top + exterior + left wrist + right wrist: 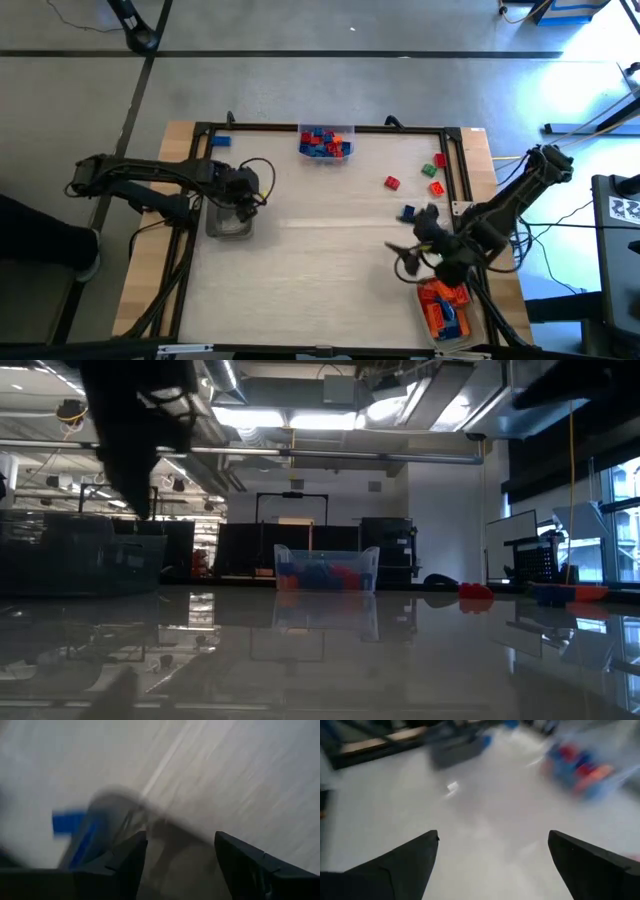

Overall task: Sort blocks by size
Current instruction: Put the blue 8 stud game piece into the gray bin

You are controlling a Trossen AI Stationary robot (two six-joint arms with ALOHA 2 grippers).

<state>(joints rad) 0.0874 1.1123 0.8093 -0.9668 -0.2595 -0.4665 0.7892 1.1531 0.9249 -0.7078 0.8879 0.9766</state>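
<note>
- Nearest, at the table's front right corner, a clear tray holds orange and blue blocks.
- Just above it the right gripper hangs with jaws spread wide and nothing between them; its fingers frame bare tabletop.
- Across on the left side, the left gripper sits over another clear tray, jaws parted, empty.
- Farther back on the right, loose blocks lie scattered: blue, red, red, orange, green.
- At the far edge, a middle tray holds red and blue blocks; a single blue block lies at the far left.

Three clear trays, six loose blocks, two arms
</note>
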